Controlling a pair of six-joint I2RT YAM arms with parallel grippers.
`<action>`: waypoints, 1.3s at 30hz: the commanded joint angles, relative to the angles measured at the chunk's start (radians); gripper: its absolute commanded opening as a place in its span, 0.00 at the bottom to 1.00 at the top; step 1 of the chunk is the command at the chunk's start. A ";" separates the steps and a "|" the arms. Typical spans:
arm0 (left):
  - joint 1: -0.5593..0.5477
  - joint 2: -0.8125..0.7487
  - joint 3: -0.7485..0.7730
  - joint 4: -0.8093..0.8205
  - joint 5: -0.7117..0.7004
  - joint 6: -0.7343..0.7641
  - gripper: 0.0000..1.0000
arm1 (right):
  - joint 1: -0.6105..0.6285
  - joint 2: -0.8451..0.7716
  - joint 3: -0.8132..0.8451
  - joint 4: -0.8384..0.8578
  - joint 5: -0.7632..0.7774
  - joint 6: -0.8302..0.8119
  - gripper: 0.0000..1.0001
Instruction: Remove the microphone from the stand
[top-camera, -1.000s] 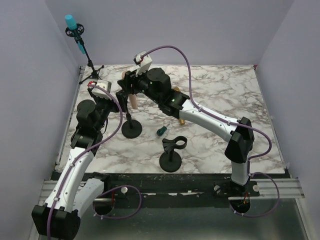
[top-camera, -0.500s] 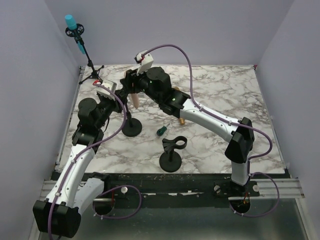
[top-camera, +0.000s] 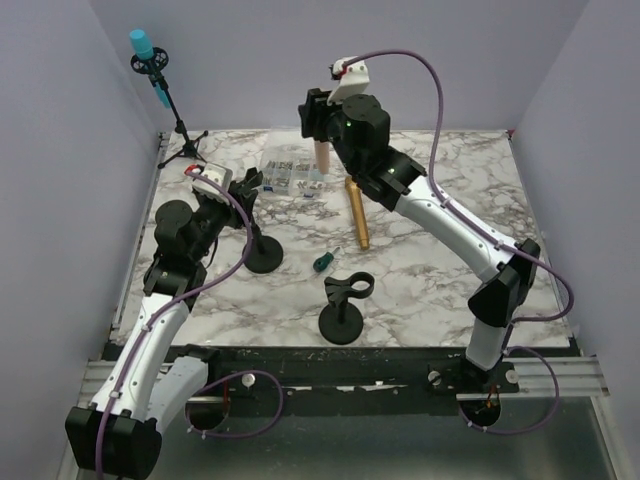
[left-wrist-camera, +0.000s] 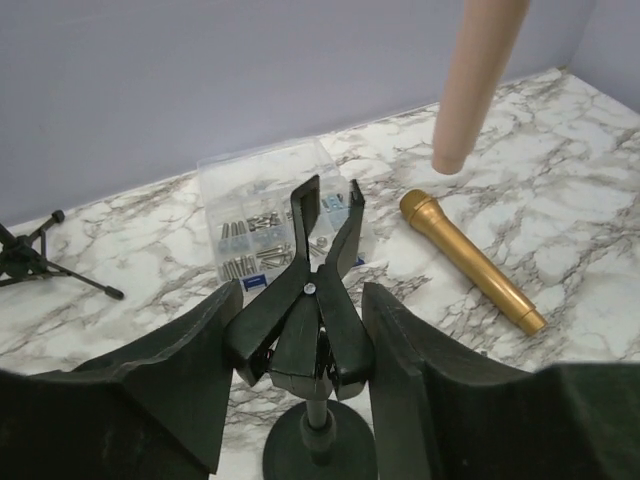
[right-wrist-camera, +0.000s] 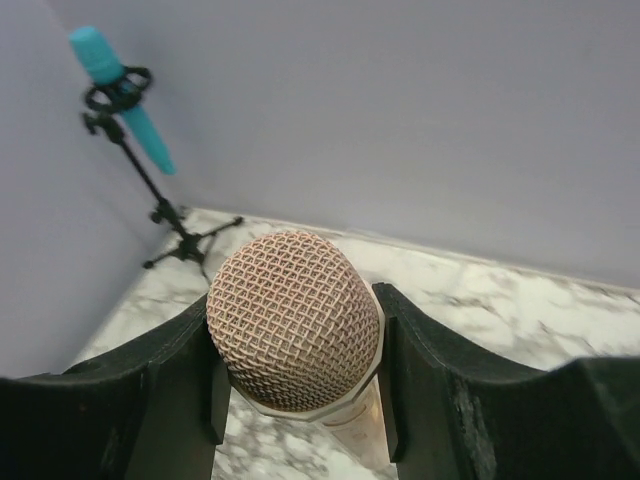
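The right gripper (right-wrist-camera: 296, 335) pinches the pink microphone (right-wrist-camera: 292, 310) at its head, so a slip could drop it toward the screw box (top-camera: 283, 174) beneath.

Pale lavender matte walls (top-camera: 400, 60) on 3 sides: back wall across top of frame, side walls slanting down the L & R edges. White marble-look tabletop w/ grey veining (top-camera: 450, 270) fills the centre. Black strip (top-camera: 400, 355) along its lower edge, then a silver metal rail (top-camera: 560, 375) across the bottom. Dull grey-green surface (top-camera: 380, 440) at very bottom. Light even, shadows soft.
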 joint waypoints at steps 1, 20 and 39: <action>0.004 -0.026 -0.022 -0.004 -0.024 -0.005 0.55 | -0.074 -0.130 -0.177 -0.096 0.046 0.025 0.01; -0.004 -0.077 -0.051 0.029 -0.063 -0.036 0.99 | -0.510 -0.164 -0.495 -0.397 -0.404 0.136 0.01; -0.022 -0.078 -0.053 0.020 -0.082 -0.013 0.98 | -0.571 0.327 -0.193 -0.418 -0.613 0.240 0.12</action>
